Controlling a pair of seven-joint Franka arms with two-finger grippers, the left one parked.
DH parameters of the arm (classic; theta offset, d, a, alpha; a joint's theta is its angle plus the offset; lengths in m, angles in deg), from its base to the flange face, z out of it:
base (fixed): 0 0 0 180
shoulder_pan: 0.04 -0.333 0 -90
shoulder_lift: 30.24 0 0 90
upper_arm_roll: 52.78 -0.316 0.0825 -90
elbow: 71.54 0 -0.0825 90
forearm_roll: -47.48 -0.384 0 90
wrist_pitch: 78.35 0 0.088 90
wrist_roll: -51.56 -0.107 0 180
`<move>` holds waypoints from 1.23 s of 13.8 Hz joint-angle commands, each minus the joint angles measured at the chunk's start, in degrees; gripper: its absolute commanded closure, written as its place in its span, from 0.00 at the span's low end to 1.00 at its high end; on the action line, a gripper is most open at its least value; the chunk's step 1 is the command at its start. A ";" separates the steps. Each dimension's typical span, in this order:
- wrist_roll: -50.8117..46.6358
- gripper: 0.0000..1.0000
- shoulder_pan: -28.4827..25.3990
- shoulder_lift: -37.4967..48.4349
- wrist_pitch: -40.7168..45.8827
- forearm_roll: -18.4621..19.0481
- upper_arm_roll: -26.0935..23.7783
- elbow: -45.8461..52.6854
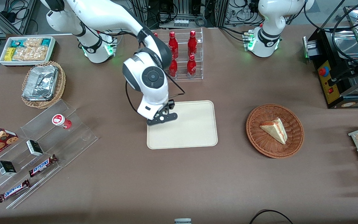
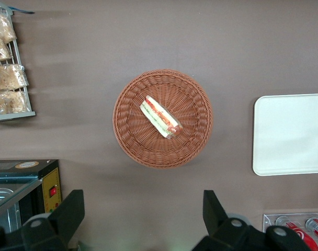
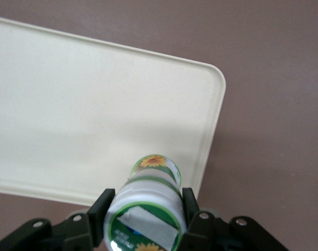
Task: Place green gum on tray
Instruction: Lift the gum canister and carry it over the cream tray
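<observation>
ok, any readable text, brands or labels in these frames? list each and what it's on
"SNICKERS": bar on the clear display stand.
"SNICKERS": second bar, same stand.
green gum, held in the gripper over the tray: sunflower picture, print unreadable.
Red bottles: white script, too small to read.
Nothing else legible.

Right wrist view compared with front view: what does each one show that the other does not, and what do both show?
Only the right wrist view shows the green gum, a canister with a white and green body, clamped between the fingers of the gripper above a corner of the tray.

Only the front view shows the rest of the table: the red gum on a clear rack, the red bottles, and the wicker basket with a sandwich.

Both show the tray, with nothing resting on it, and the brown tabletop.
</observation>
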 commanded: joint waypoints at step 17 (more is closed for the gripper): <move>-9.75 1.00 -3.95 -11.77 -15.15 -4.75 0.56 2.97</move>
